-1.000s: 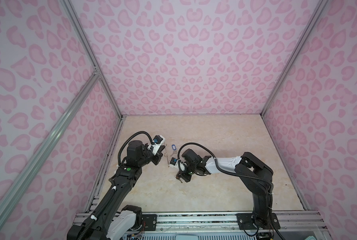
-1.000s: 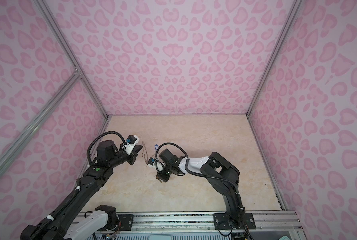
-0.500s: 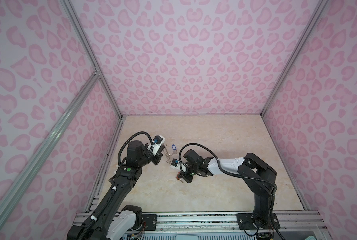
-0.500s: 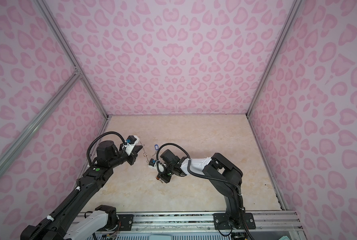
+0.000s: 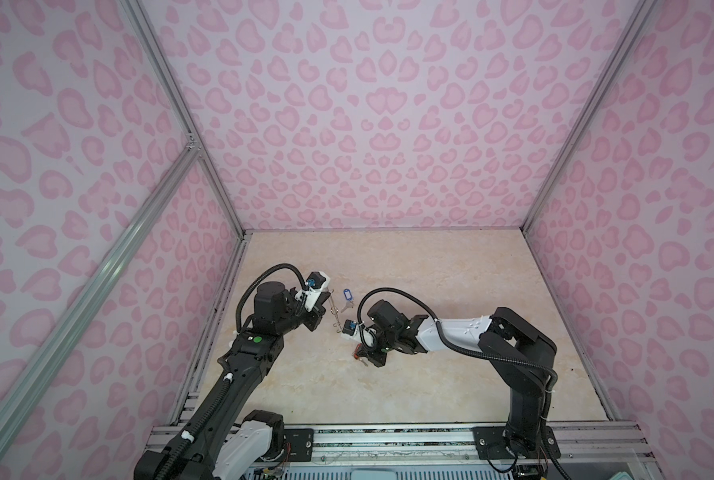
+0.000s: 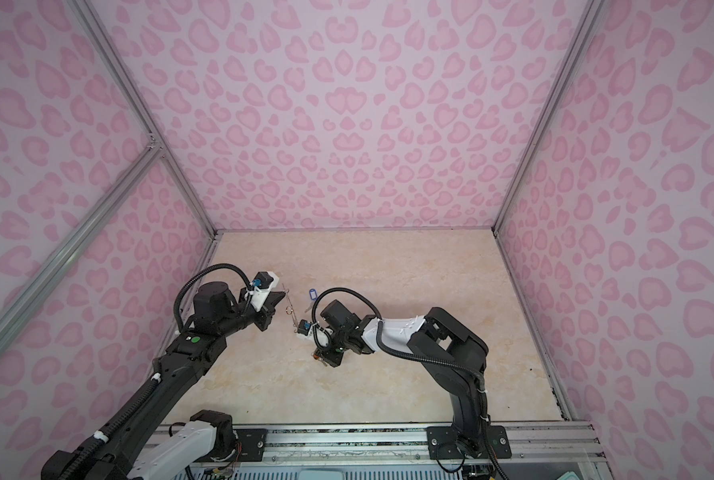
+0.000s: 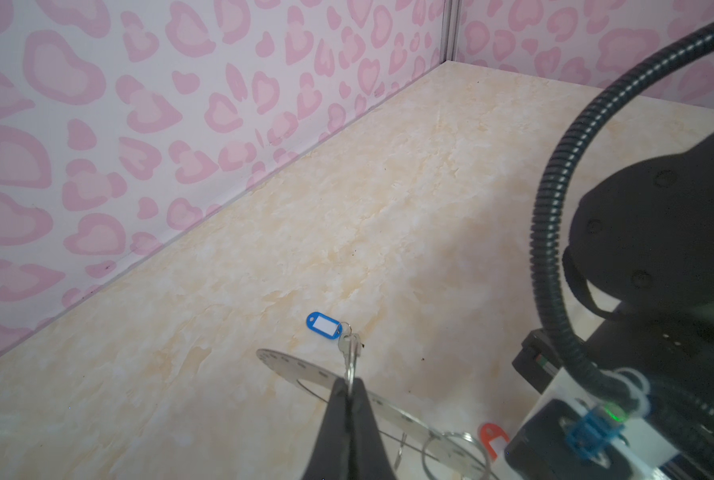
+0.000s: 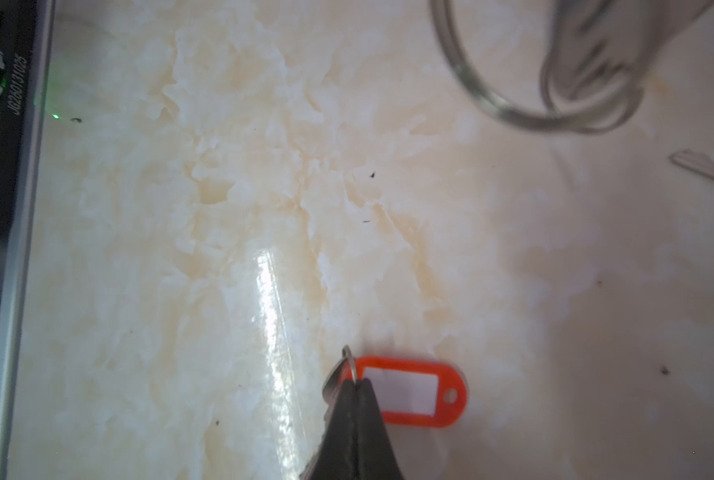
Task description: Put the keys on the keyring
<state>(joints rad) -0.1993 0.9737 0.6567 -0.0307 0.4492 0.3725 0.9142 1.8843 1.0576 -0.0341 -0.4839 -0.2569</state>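
Right arm (image 5: 459, 332) shifted slightly | right gripper (image 8: 354, 380) clamps orange-tag keys (image 8: 405, 390) | left gripper (image 7: 349, 380) pinches keyring (image 7: 297, 368)

— What place are we seeing?
— A robot lab cell. Pink panels (image 5: 367, 124) in aluminium posts (image 5: 168, 83) are enclosing a table (image 5: 430, 270); a left arm (image 5: 243, 365) and right arm (image 5: 525, 395) are standing on a rail (image 5: 388, 440).

Walls (image 5: 388, 124) are showing pink blotches on lilac; tabletop (image 5: 430, 270) is showing cream marbling; blue tag (image 7: 324, 325) & orange-red tag (image 8: 409, 390) are showing white inserts; keyring (image 7: 301, 368) is looking grey.
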